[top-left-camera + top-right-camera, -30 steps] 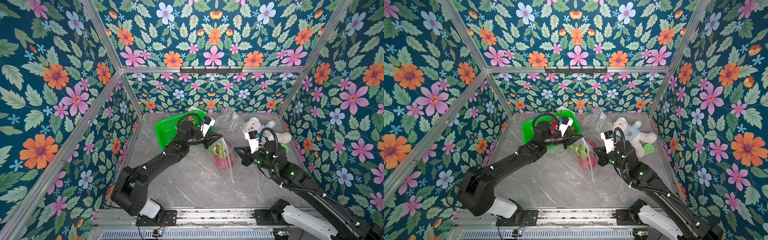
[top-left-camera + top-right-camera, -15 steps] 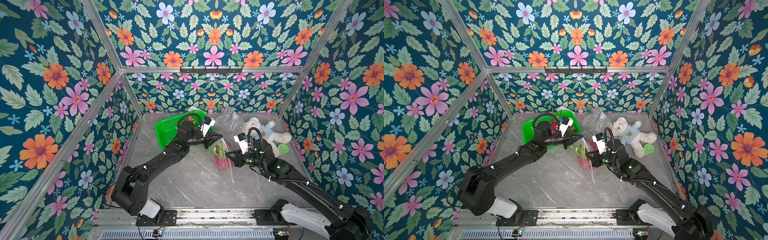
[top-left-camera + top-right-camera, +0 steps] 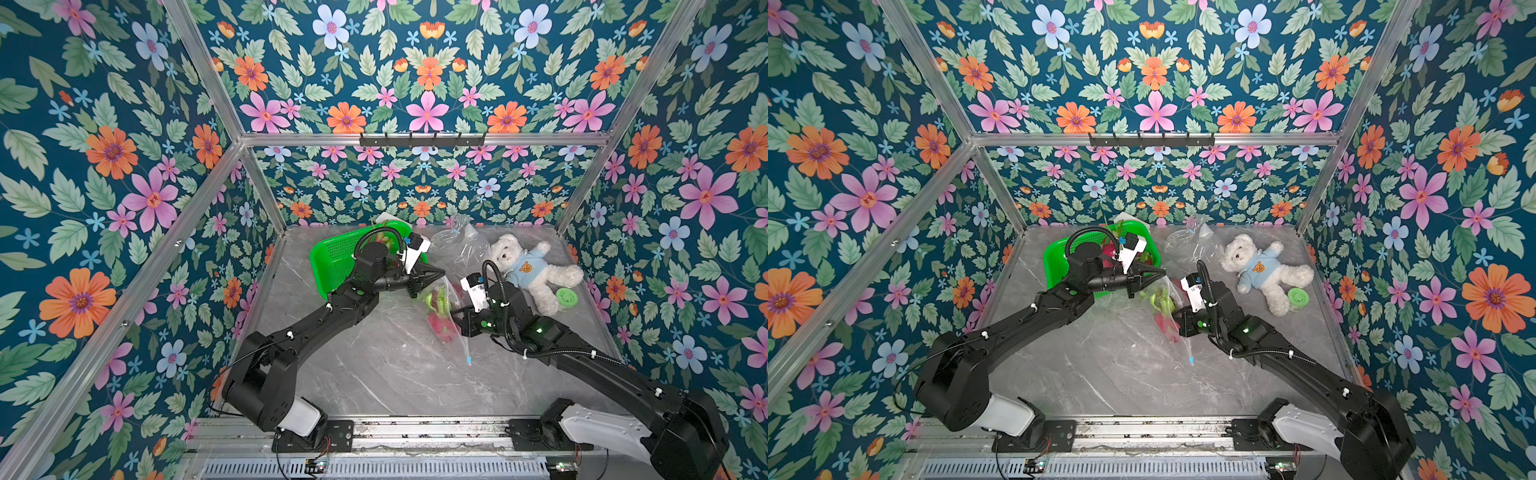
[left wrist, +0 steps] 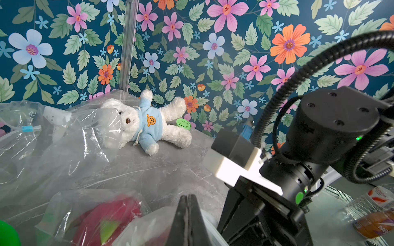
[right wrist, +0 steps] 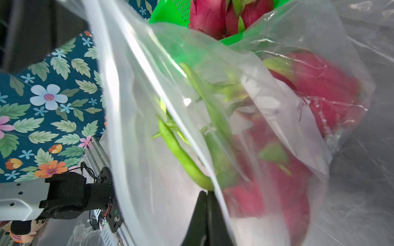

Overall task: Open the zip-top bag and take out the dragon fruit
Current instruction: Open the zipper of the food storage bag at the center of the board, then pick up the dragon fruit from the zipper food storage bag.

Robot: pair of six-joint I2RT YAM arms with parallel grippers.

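Observation:
A clear zip-top bag (image 3: 452, 332) hangs from my left gripper (image 3: 441, 273), which is shut on its upper edge above the table. Inside it are magenta dragon fruit (image 3: 441, 323) with green scales, seen blurred through the film in the right wrist view (image 5: 298, 170). The bag's blue slider (image 3: 468, 360) dangles at the low end. My right gripper (image 3: 456, 314) is shut, its tip against the bag's right side. In the right wrist view the shut tips (image 5: 206, 194) sit beside the bag's edge, with no film visibly between them. The left wrist view shows shut jaws with film around them.
A green basket (image 3: 332, 257) at the back left holds more dragon fruit (image 5: 213, 15). Crumpled empty bags (image 3: 461, 243) lie at the back. A white teddy bear (image 3: 525, 268) and a green lid (image 3: 566, 297) lie at the right. A bottle (image 4: 373, 223) shows in the left wrist view.
My right arm has swung left from beside the teddy bear until its shut tip reaches the hanging bag. The left gripper has kept the bag in the same place.

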